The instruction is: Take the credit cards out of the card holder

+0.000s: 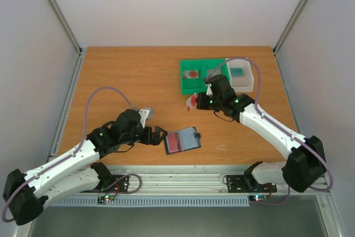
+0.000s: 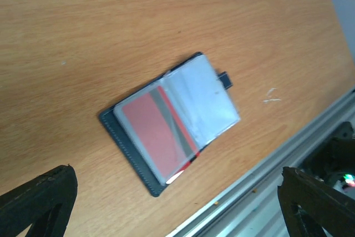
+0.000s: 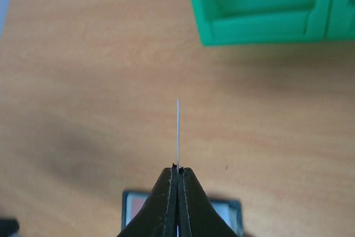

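Right hand point(image 3: 178, 169) pinches a thin red-and-white plastic credit card point(image 3: 178, 131) edge-on above the wooden table point(image 3: 83, 81). Left hand point(image 1: 160, 135) gapes empty beside the open dark navy folding card holder point(image 2: 211, 104). Its sleeved red card point(image 2: 150, 134) looks stiff, light and slippery, so take it by an exposed edge. A green plastic bin point(image 3: 255, 29) stands ahead, the way unobstructed.

Top external: high at near side, looking down on whole bench point(image 1: 122, 81); both wrist views: close, facing down at bench, sharing card holder point(image 2: 166, 131) with top external.
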